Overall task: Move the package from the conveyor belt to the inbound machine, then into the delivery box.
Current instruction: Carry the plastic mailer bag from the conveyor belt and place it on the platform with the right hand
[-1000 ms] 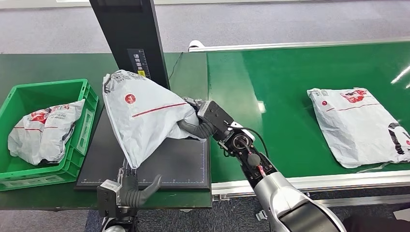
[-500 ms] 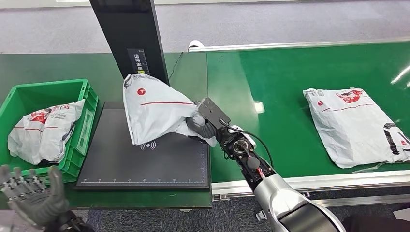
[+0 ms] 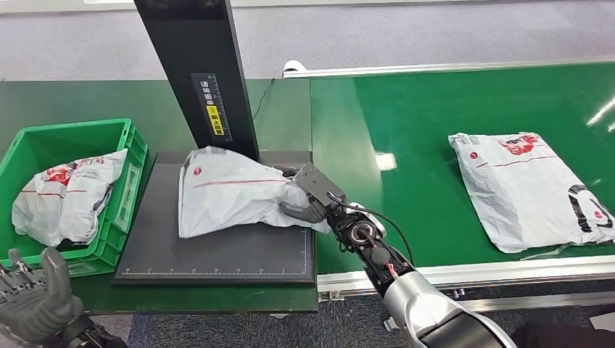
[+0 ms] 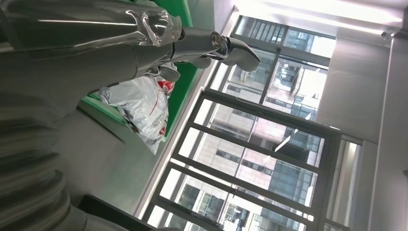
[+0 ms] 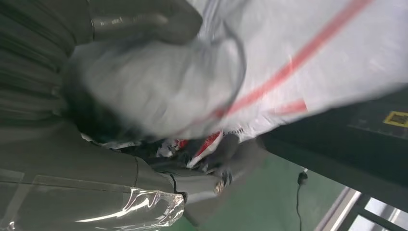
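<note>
At frame centre, right hand fingers clamp the crumpled white plastic package flat on the black inbound machine plate for scanning; left hand hangs spread, empty

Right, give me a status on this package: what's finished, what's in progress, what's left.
Done: the package is off the conveyor belt and lies on the inbound machine's black platform, below its upright column.
In hand: the right hand grips the package's edge. The left hand waits low beside the green delivery box, holding nothing.
Left: moving it into the box, which already holds one package. Another package lies on the belt.
</note>
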You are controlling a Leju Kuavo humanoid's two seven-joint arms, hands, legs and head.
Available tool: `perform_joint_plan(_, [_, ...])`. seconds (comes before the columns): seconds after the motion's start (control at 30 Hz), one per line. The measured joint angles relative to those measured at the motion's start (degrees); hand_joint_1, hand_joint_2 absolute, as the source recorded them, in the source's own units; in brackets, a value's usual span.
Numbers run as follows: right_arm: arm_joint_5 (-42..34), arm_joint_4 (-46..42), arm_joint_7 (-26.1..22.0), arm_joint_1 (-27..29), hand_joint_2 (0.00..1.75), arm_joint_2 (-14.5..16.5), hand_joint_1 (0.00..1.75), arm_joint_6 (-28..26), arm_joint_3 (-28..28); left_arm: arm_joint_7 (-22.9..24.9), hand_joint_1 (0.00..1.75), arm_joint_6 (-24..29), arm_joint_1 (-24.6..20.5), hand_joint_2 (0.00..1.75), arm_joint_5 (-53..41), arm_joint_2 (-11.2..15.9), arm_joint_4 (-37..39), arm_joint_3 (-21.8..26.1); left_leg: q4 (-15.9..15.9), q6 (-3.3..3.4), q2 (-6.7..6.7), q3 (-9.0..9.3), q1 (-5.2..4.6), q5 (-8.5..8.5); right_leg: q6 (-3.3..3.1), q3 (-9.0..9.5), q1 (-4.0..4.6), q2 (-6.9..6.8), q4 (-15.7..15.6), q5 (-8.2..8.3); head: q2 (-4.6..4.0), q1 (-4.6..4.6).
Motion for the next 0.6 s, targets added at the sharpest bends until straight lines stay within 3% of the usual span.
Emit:
perform_joint_plan(0.3, [-2.75,-0.54,-5.0,0.38,1.75,-1.19,0.0,0.05,-0.51,0.0,0.0,-1.52,-1.07,1.75,-0.16,-0.16,1.26,0.66,0.01,0.0,0.0,0.0,-0.01,0.0,0.0,0.01,-0.01,0.0,0.0,0.0,0.02,0.0])
perform_joint_plan(0.5, [-7.4,-3.27,-14.23,1.12,1.75,-1.67,0.0,2.68,-2.83,0.0,0.0,-2.95,-1.47,1.75,-4.1,-0.24,2.71,0.49,0.01,0.0,0.0,0.02,-0.01,0.0,0.0,0.0,0.0,-0.01,-0.01,0.0,0.01,-0.01])
perform_joint_plan(0.6, [-11.67,-6.86,-19.21,2.72,1.75,-1.67,0.0,4.62,-5.37,0.01,0.0,-1.17,-2.7,1.75,-10.15,0.17,6.37,-2.15,0.01,0.0,-0.06,0.01,-0.01,0.0,0.0,0.02,-0.01,-0.07,-0.01,0.0,0.02,0.01])
